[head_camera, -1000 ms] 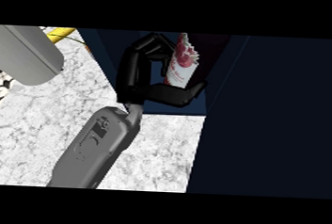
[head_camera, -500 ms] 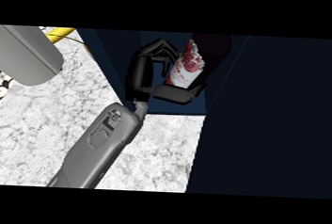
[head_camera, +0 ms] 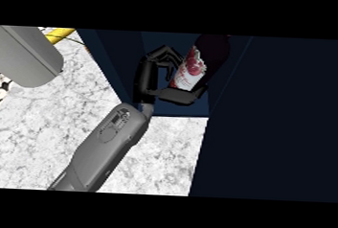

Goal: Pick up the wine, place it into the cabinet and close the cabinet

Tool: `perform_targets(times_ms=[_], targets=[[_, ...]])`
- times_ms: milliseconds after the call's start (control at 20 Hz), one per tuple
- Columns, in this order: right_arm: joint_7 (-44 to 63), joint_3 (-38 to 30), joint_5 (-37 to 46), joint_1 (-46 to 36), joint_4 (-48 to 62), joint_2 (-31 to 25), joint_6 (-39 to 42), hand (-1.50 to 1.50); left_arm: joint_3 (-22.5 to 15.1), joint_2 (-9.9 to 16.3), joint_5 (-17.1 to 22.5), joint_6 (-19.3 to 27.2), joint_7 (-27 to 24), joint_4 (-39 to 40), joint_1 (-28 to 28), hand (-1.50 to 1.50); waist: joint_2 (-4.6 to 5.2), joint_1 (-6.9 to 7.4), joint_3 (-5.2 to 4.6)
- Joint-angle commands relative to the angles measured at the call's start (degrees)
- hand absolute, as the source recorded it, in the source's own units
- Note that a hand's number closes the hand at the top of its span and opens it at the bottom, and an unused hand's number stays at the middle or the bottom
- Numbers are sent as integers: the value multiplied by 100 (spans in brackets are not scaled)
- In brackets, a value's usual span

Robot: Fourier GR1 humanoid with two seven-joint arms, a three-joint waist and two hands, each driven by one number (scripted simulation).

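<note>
Head view shows the left hand (head_camera: 153,79) holding the wine (head_camera: 193,69), now pushed deeper into the cabinet (head_camera: 278,120). It can let go soon.

Wine (head_camera: 191,69): dark bottle, red-and-white label, roughly upright, upper centre of frame, inside open dark-blue cabinet (head_camera: 271,115); cabinet door ajar, filling right side.

The dark wine bottle (head_camera: 202,60) has a white label with red splotches on it, and the black hand (head_camera: 155,79) on the grey arm (head_camera: 103,151) is beside it. The cabinet (head_camera: 271,120) is very dark blue. The bench (head_camera: 37,129) is white stone with grey speckles, and a yellow stripe (head_camera: 61,34) shows at the top.
</note>
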Motion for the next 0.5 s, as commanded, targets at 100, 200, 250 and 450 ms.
perform_targets(times_ms=[100, 200, 250, 450], targets=[[515, -38, -381, -64, -544, -43, -93, -150, -184, -2, 458, 29, -387, 721, -96, 150, -5, -26, -3], [-38, -425, -793, 244, -360, 19, 169, -150, -319, -2, 555, 47, -722, 806, 56, 150, 3, -13, 3], [226, -158, -481, -66, -314, 22, -2, -150, -77, -2, 660, -227, -919, 1442, -200, 150, 19, -58, -3], [212, 28, -289, -155, -225, 85, -37, -150, -539, -2, 776, 71, -967, 1733, -308, 150, 12, -63, -4]])
